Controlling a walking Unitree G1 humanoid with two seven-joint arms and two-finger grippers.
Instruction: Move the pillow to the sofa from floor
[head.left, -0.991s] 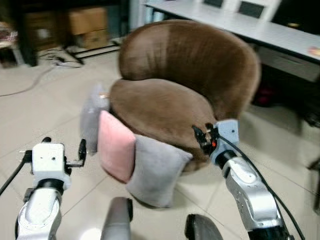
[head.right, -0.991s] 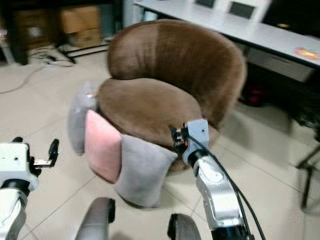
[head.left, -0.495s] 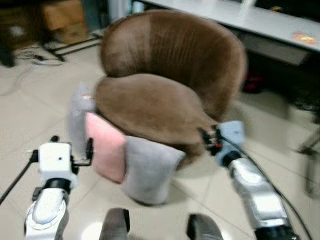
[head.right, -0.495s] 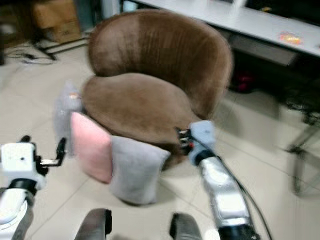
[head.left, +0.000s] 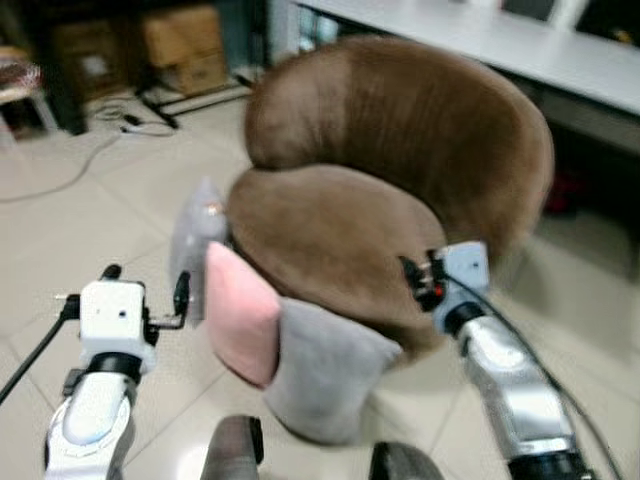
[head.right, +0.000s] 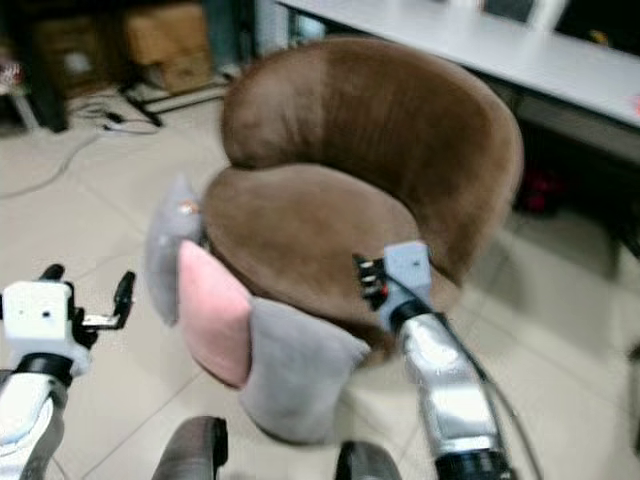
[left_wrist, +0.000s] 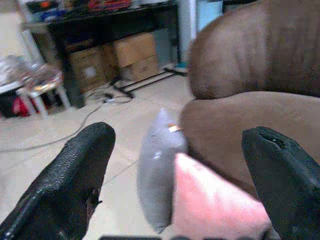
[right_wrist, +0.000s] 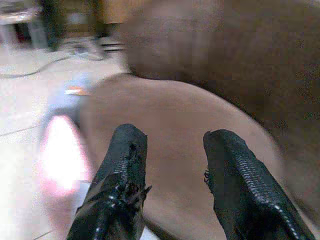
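Three pillows lean on the floor against the front of the brown round sofa (head.left: 400, 180): a grey pillow (head.left: 195, 245) at the left, a pink pillow (head.left: 240, 315) in the middle and a larger grey pillow (head.left: 325, 370) at the right. My left gripper (head.left: 146, 283) is raised just left of the pink pillow, open and empty. Its fingers (left_wrist: 75, 175) frame the pink pillow (left_wrist: 215, 200) in the left wrist view. My right gripper (head.left: 415, 283) hovers at the sofa seat's front right edge, open. Its fingers (right_wrist: 125, 165) point over the seat, nothing between them.
A long white table (head.left: 520, 50) stands behind the sofa. Cardboard boxes (head.left: 180, 45) sit under dark shelving at the back left, with cables (head.left: 60, 170) trailing over the tiled floor. A small stool (head.left: 20, 85) is at the far left.
The whole picture has swung sideways and back as the camera moved. Both grippers stay raised and open before the sofa. The pillows lie as before.
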